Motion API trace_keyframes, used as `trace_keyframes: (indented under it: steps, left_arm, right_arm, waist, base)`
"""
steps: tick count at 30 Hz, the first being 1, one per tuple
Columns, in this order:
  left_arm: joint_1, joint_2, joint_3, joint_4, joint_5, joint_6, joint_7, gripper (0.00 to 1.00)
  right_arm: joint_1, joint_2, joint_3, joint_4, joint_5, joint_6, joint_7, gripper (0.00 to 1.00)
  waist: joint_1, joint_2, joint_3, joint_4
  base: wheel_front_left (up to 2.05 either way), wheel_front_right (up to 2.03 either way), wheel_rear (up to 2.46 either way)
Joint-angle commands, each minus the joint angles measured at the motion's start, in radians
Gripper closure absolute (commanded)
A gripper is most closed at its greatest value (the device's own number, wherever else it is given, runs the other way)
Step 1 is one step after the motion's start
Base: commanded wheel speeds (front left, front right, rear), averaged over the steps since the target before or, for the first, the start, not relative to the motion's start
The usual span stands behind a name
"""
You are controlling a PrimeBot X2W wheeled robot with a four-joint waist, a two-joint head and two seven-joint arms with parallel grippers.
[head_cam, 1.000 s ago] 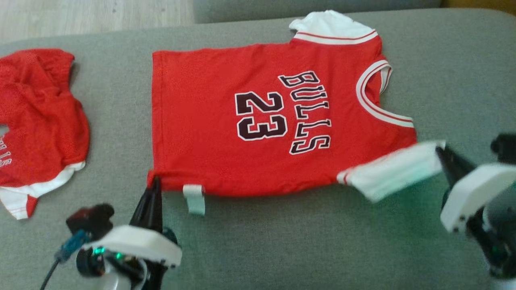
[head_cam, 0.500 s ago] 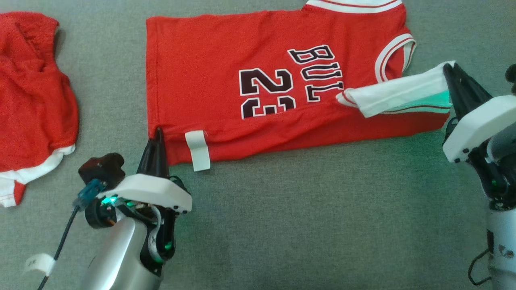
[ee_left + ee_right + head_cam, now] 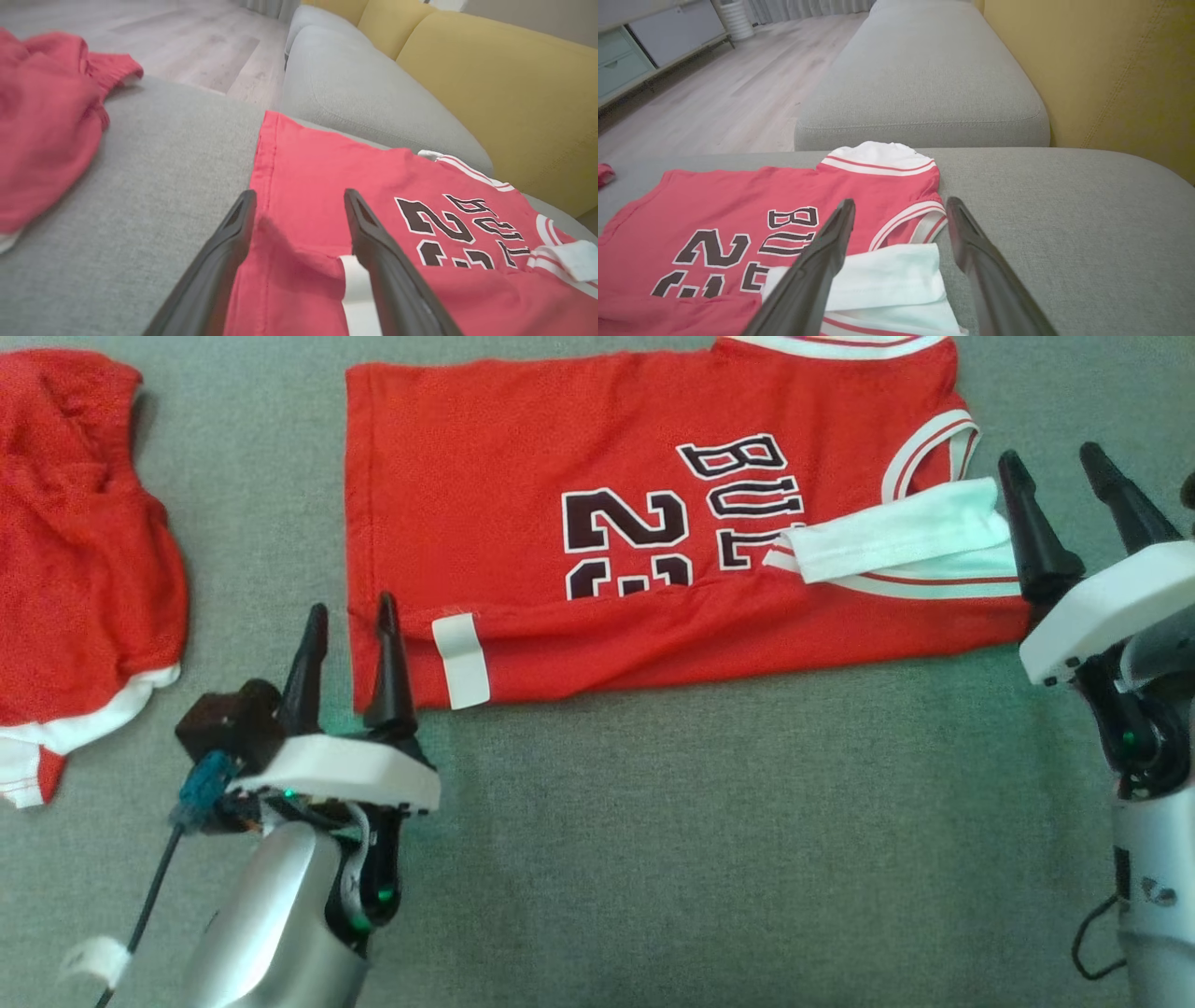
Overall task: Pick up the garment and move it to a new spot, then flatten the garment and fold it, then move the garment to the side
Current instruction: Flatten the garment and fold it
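Home, grey sofa (yellow backrest), wood floor

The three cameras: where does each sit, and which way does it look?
Head view: on the head, looking down at the jersey on the grey cushion; left gripper and right gripper, both open, show.
Left wrist view: on the left wrist, looking along its fingers over the jersey's hem corner.
Right wrist view: on the right wrist, looking along its fingers over the white sleeve.
Both wrist views share the yellow backrest.
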Motion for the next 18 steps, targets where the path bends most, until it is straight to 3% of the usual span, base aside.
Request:
trace_keyframes:
  steps: [1,9,18]
  left_arm:
    - [-0.010,0.030,0.024,-0.025,0.017,-0.004,-0.017,0.00]
    - [0.070,0.075,-0.015,0.034,0.068,0.020,-0.008,0.00]
    - [0.022,0.056,-0.003,0.157,0.041,0.023,0.002,0.00]
  right_arm:
    - [-0.012,0.003,0.015,-0.037,0.008,0.008,-0.011,0.00]
    - [0.099,0.048,-0.012,-0.097,0.015,0.008,-0.004,0.00]
    - [0.173,0.105,-0.051,-0.113,-0.010,0.008,-0.008,0.00]
  waist:
    - [-0.0001,0.0000,-0.009,0.000]
    - [-0.0001,0.0000,-0.043,-0.011]
    - [-0.0001,0.0000,-0.031,-0.056]
  base:
    - [0.00,0.00,0.00]
    - [0.00,0.00,0.00]
    - [0.00,0.00,0.00]
